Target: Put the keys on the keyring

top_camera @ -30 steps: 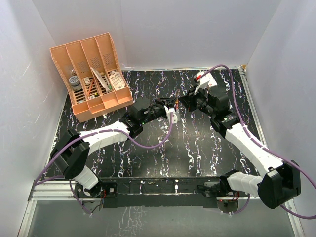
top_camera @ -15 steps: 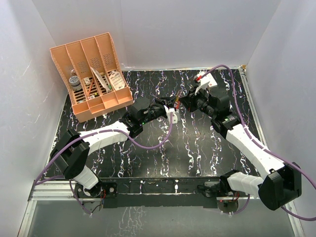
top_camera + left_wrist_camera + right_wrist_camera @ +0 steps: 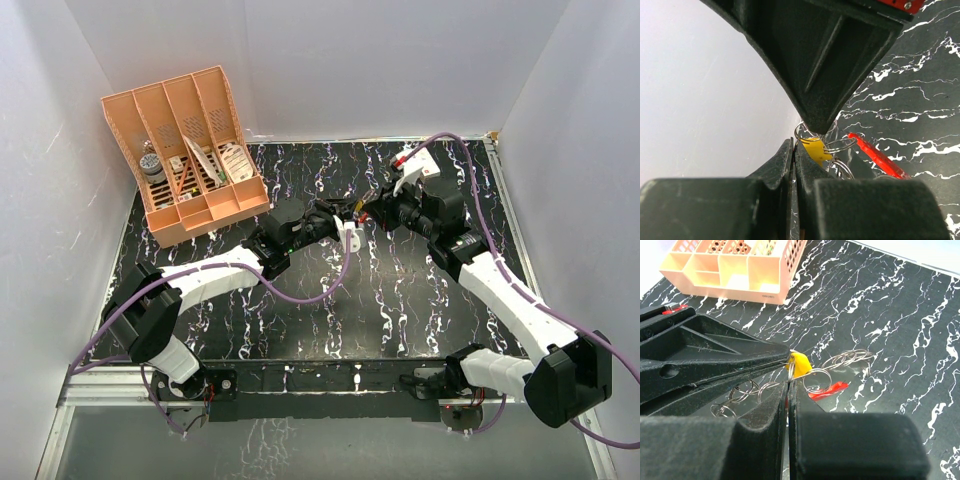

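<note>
Both grippers meet tip to tip above the middle of the black marbled table. My left gripper (image 3: 347, 214) (image 3: 793, 143) is shut, and the yellow head of a key (image 3: 813, 150) (image 3: 799, 365) sticks out at its tip. My right gripper (image 3: 369, 208) (image 3: 788, 384) is also shut, pinching a thin silver wire ring (image 3: 792, 371) beside that yellow head. More wire rings (image 3: 816, 382) (image 3: 840, 146) hang linked around it. The red keyring (image 3: 875, 156) (image 3: 828, 389) lies just below them. The key's blade is hidden.
A peach desk organizer (image 3: 190, 150) with several small items stands at the back left. A chain of loose wire rings (image 3: 846, 359) trails over the table beyond the grippers. White walls close in the table on three sides.
The right gripper has barely moved, its tip still close against the left gripper's. Both stay shut.
</note>
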`<action>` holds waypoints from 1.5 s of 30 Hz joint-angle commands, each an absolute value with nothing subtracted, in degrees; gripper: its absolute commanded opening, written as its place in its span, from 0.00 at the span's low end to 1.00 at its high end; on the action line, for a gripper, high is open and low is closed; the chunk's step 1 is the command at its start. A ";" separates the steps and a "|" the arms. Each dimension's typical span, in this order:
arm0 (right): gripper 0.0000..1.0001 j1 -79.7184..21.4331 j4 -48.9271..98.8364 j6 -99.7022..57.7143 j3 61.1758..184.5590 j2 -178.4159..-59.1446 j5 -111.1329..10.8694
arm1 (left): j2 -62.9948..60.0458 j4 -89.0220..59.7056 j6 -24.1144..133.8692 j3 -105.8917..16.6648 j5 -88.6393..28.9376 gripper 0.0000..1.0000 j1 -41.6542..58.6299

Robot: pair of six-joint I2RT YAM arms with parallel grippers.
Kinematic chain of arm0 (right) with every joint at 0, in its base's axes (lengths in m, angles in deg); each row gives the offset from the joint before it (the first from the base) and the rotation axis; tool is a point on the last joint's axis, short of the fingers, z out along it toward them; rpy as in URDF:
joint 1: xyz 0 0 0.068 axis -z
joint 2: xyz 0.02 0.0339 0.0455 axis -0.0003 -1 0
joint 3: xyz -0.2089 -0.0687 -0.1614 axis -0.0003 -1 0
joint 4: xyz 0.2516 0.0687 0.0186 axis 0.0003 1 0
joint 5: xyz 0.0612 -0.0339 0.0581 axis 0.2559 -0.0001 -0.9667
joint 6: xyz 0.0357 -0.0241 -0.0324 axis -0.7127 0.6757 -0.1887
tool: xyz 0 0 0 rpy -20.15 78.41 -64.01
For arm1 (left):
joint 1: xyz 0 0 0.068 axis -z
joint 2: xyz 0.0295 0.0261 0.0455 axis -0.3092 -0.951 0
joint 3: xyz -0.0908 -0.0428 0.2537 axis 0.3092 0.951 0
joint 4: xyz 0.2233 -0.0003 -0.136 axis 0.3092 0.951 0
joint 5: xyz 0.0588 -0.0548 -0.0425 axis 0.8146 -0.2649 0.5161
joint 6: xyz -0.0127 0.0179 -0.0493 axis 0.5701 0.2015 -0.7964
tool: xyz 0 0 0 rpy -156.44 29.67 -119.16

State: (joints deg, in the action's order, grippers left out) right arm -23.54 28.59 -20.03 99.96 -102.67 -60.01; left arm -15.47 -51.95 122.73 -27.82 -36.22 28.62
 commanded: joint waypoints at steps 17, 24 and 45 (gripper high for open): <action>0.00 -24.22 54.57 -14.63 122.56 -112.46 -67.84 | -13.12 -53.47 127.11 -27.93 -39.07 0.00 28.66; 0.00 -24.24 66.08 -15.58 131.90 -117.33 -68.68 | -12.32 -53.86 128.36 -27.20 -38.62 0.00 28.65; 0.00 -24.23 73.04 -19.88 136.21 -123.48 -73.40 | -12.20 -64.37 128.78 -24.32 -37.61 0.00 28.58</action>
